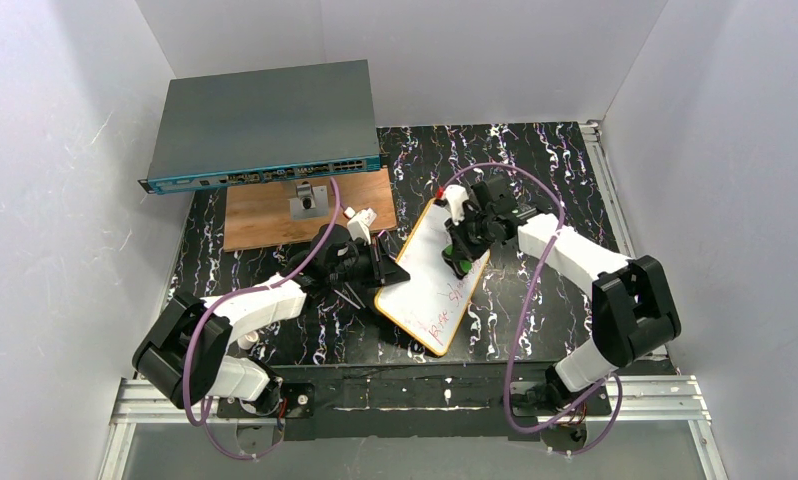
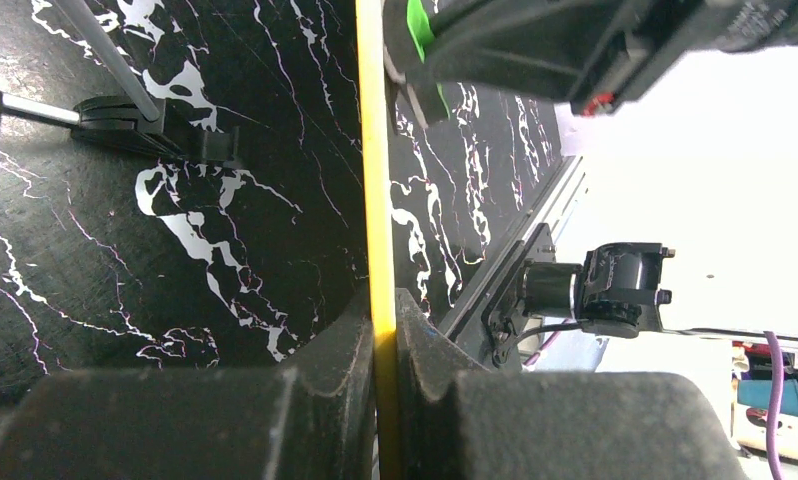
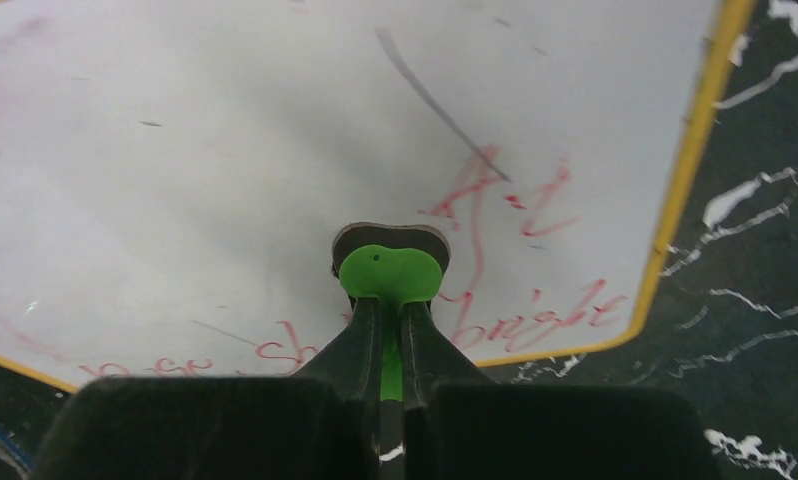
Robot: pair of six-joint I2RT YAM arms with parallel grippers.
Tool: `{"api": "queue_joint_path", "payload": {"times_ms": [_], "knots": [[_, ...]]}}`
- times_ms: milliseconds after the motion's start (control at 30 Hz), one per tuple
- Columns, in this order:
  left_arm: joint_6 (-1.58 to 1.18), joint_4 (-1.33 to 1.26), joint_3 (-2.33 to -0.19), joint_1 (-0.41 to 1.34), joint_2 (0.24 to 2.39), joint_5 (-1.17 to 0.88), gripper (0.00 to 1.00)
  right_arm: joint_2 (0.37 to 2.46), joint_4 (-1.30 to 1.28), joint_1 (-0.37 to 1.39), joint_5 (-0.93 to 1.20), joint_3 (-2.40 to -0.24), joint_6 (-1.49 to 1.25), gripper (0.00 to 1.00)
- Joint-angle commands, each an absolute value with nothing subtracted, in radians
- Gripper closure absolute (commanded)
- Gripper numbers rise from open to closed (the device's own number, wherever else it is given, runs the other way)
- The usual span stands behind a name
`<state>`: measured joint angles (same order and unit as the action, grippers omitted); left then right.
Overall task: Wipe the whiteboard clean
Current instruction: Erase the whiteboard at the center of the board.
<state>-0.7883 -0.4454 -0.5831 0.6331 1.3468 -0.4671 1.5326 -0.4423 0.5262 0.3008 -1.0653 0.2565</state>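
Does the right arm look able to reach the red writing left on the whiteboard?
Probably yes: the right gripper holds the green eraser on the whiteboard right beside the red writing, nothing between them.

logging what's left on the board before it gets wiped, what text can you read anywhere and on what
"bright": red handwriting on the whiteboard, near its rim, reading unsure.
"Sh": red, same board, the rest hidden.
"Ri": red, smeared, same board.
Network switch front labels: too small to read.
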Motion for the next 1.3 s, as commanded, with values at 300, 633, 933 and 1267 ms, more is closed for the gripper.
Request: {"api": "queue_joint_path", "payload": {"times_ms": [300,633,933,1267], "knots": [[-0.757,-0.498,-0.624,0.657,1.286,-0.548,1.0,1.565,-0.603,0.642,0.327,-1.058,0.495,0.99],[-0.746,-0.474,-0.618,0.655,1.253,-0.54,1.0,1.62,-0.585,0.506,0.171,-1.074,0.408,0.99],[-0.747,-0.471,-0.608,0.654,1.254,-0.53,1.0,1.571,-0.663,0.544,0.364,-1.034,0.503,0.99],[-0.733,-0.459,-0.61,0.655,1.248,-0.552,1.0,1.57,-0.559,0.558,0.246,-1.038,0.405,0.99]]}}
